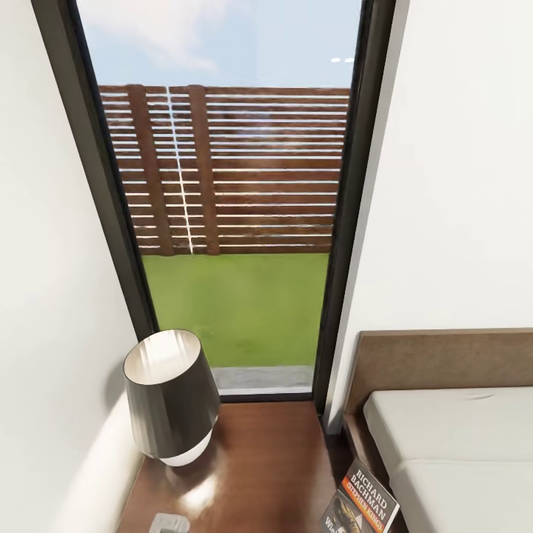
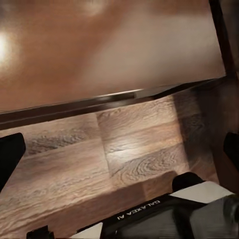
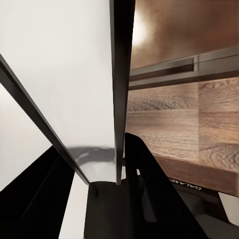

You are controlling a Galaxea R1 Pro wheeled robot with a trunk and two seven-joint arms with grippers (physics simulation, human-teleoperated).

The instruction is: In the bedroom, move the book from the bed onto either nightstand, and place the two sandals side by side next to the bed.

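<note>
Tall dark-framed window (image 1: pixel 229 222) straight ahead, with a slatted wooden fence (image 1: pixel 237 170) and green lawn (image 1: pixel 237 311) outside, white walls on either side. Directly below the window, the nightstand (image 1: pixel 259 466), its glossy reddish-brown tabletop catching light. On that tabletop, toward the wall side away from the bed, a lamp (image 1: pixel 169 396) with a dark shade and pale inside, upright. Near the lamp's base, at the picture's lower edge, a small pale grey object (image 1: pixel 169 524), too cropped to name. To the other side of the nightstand, the bed (image 1: pixel 459 437), pale mattress cover, tan-brown headboard against the wall, dark frame. Between nightstand and bed, the book (image 1: pixel 363 507), orange band and white "Richard Bachman" lettering on show, held up at a tilt just above the gap, not yet lying on the tabletop. Right claw (image 3: pixel 107 174) clamped on the book (image 3: pixel 64 79), the white pages and thin dark cover edge running out between its black fingers, nightstand front (image 3: pixel 189 45) and plank floor (image 3: pixel 174 124) beyond. Left claw (image 2: pixel 122 149) spread apart, one black fingertip at each side of its wrist camera's picture, empty, above the plank floor (image 2: pixel 99 164) just beside the nightstand's edge (image 2: pixel 109 50).
</note>
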